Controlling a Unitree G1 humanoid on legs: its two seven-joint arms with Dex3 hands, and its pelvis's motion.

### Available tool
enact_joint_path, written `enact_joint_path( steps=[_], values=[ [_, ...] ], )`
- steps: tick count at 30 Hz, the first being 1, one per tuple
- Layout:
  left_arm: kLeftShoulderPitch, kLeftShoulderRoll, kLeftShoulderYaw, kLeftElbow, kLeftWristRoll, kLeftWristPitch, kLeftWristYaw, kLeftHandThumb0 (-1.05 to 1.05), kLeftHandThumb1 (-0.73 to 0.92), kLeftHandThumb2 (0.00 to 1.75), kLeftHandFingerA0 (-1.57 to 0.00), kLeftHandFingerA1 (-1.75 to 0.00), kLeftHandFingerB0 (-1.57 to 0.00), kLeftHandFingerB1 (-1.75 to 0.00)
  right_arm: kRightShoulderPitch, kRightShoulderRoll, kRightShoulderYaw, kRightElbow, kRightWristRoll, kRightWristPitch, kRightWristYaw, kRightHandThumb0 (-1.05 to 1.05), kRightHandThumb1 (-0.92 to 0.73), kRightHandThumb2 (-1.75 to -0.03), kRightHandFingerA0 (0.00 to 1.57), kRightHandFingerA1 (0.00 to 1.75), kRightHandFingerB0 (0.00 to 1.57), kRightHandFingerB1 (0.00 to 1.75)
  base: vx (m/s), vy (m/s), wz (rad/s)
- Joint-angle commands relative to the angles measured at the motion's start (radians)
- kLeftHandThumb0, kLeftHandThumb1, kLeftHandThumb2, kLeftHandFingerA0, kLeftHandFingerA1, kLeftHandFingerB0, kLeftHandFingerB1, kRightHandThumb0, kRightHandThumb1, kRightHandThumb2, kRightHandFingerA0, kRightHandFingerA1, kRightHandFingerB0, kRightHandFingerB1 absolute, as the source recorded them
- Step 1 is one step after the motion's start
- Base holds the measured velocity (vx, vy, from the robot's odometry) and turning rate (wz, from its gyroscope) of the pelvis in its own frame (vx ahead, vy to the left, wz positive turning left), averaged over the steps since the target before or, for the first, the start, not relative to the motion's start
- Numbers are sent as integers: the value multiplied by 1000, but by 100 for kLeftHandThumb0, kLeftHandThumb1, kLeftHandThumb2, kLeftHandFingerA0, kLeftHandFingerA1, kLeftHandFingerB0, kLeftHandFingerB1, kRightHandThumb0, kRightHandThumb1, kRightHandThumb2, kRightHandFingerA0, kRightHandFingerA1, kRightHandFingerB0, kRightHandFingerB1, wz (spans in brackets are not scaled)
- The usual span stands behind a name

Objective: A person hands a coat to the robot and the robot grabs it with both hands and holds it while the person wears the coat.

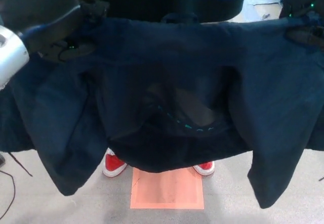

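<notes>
1. Dark navy fabric coat (pixel 172 82) hangs spread between both hands, its collar edge pinched under the fingers.
2. Left hand (pixel 61 27) and right hand (pixel 301 16) each clamp a shoulder.
3. The person in red sneakers (pixel 114 164) stands beyond; judged step: holding, and next calls for steadiness.

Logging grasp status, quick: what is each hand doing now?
Left hand: shut on the coat.
Right hand: shut on the coat.

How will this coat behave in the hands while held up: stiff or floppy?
Likely floppy: the coat sags between the left hand and right hand, sleeves hanging limp. Probably light; it drapes in soft folds. It may slip if pulled.
</notes>
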Motion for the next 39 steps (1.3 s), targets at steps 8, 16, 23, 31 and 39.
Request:
enact_joint_path(
  steps=[8,16,23,31,39],
  values=[
    [-429,47,-54,467,364,-131,743,-37,75,62,-100,-164,-77,-155,-394,68,-49,365,-131,-28,-493,-42,-84,-69,102,146,88,132,0,0,0],
    [-596,71,-39,573,345,-153,851,-41,77,63,-96,-175,-68,-167,-567,50,-68,429,-120,-55,-538,-42,-88,-67,97,129,88,89,0,0,0],
    [-795,64,-57,675,371,-90,910,-40,83,65,-91,-175,-70,-162,-781,36,-105,548,-106,-92,-694,-40,-88,-68,96,173,78,157,0,0,0],
    [-968,51,-71,800,347,-99,959,-37,84,65,-93,-175,-69,-163,-983,-16,-92,656,-125,-119,-759,-39,-87,-67,93,175,78,157,0,0,0],
    [-1128,30,-87,905,336,-115,1017,-38,82,65,-93,-175,-69,-168,-1164,-35,-47,735,-176,-103,-807,-38,-83,-65,97,175,72,162,0,0,0]
  ],
)
